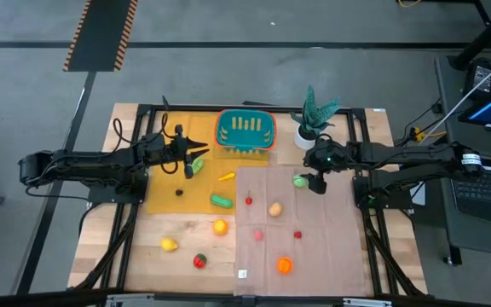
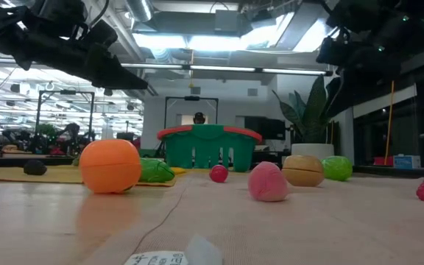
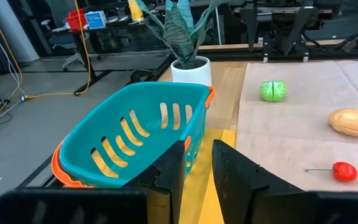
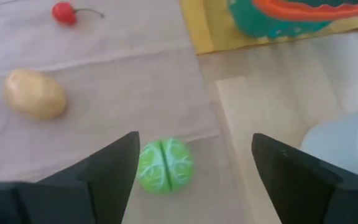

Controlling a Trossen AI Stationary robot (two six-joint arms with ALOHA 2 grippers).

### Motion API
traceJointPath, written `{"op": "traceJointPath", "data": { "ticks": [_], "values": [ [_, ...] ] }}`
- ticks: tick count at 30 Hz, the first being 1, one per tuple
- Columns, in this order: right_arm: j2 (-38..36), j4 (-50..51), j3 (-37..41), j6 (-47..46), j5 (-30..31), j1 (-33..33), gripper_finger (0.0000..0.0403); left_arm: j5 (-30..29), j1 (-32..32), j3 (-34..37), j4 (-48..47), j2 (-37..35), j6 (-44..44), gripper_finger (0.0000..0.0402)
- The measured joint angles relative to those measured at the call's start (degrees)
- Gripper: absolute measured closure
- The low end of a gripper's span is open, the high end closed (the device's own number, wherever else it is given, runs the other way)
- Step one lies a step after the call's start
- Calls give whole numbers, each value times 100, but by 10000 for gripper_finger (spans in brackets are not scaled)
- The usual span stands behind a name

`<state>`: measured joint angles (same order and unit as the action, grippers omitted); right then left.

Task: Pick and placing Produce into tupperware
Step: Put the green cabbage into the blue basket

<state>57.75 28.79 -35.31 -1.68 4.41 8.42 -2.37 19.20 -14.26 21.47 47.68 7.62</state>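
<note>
**A:** What is sitting at the left side of the table?

**B:** The left gripper (image 1: 199, 153) is hovering over the yellow mat (image 1: 164, 205), pointing toward the tupperware (image 1: 245, 113). In the left wrist view its fingers (image 3: 169, 177) are standing narrowly parted, and nothing is showing between them. A small green piece (image 1: 196, 166) is lying just beside its tip; I cannot tell if they are touching.

**A:** And the tupperware itself?

**B:** It is sitting at the far edge of the mat, between the two arms. No produce is showing inside it.

**A:** Where is the produce lying?

**B:** It is lying scattered nearer the front. A yellow piece (image 1: 169, 245), a red-and-green one (image 1: 199, 261) and an orange one (image 1: 220, 226) are resting on bare wood. A long green piece (image 1: 221, 201) is lying on the mat. A cherry (image 1: 249, 200), a potato (image 1: 274, 208) and an orange fruit (image 1: 285, 265) are sitting on the pink cloth (image 1: 339, 247).

**A:** What is happening on the right?

**B:** The right gripper (image 1: 316, 182) is hanging over the far part of the cloth, near the potted plant (image 1: 314, 115). Its jaws are spread wide, clamping nothing. In the right wrist view a green cabbage (image 4: 165, 165) is lying on the cloth below the gap, touching neither finger.
</note>
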Motion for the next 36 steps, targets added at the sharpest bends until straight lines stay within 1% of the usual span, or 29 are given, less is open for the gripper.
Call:
{"op": "traceJointPath", "data": {
  "ticks": [6, 15, 22, 36],
  "values": [
    [248, -26, 0, 145, -16, -173, 98, 4, -2, 0, 0, 0, -3, 338],
    [1118, -226, 0, 218, 1, -275, 99, 4, 0, 0, 0, 0, 2, 351],
    [1620, -256, 0, 196, -1, -272, 99, 4, 0, 0, 0, 0, 4, 362],
    [2040, -357, 0, 213, -11, -272, 99, 4, 2, 0, 0, 0, 7, 377]
  ]
}}
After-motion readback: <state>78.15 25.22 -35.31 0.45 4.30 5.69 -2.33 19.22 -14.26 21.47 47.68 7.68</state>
